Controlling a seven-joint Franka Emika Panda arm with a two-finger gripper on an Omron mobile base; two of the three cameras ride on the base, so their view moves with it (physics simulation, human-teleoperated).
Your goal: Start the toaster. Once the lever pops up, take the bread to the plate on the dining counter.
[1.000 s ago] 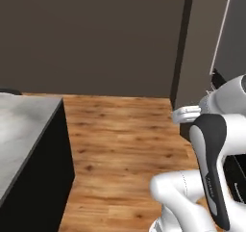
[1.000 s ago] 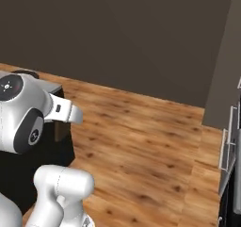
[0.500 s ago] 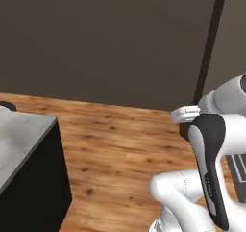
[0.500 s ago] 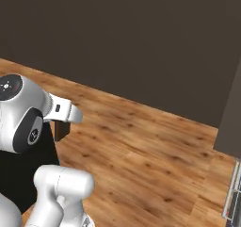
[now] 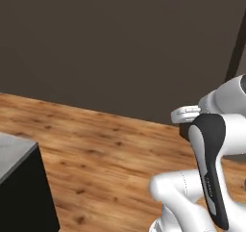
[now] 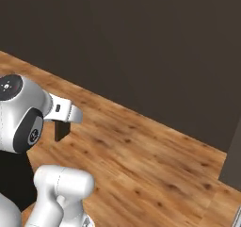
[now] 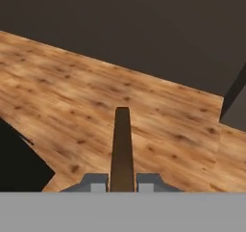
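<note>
A: Far left, low down?
B: Corner of a desk (image 5: 14,151), grey top over a black side, cut off by the edge of the left base view. In the hand view, a black block (image 7: 19,163) at the lower left (cannot tell whether the same desk).

A: And moving rightward?
B: Wooden floor (image 5: 105,149), warm brown planks, running across to a dark wall (image 5: 120,43) behind. Same floor and wall in the right base view and in the hand view.

A: Bread?
B: Held in the tool (image 7: 121,182). Seen edge-on in the hand view: a thin dark brown slice (image 7: 122,149) standing up from between the two grey fingertips (image 7: 96,182), one pressed against each face. Tool closed down to the thickness of the slice, nothing else in it. Floor below, well clear of the desk.

A: Further right?
B: A dark upright panel (image 5: 236,48) at the right edge of the left base view, running floor to top. In the hand view a dark grey boxy corner (image 7: 235,106) at the right, standing on the floor.
</note>
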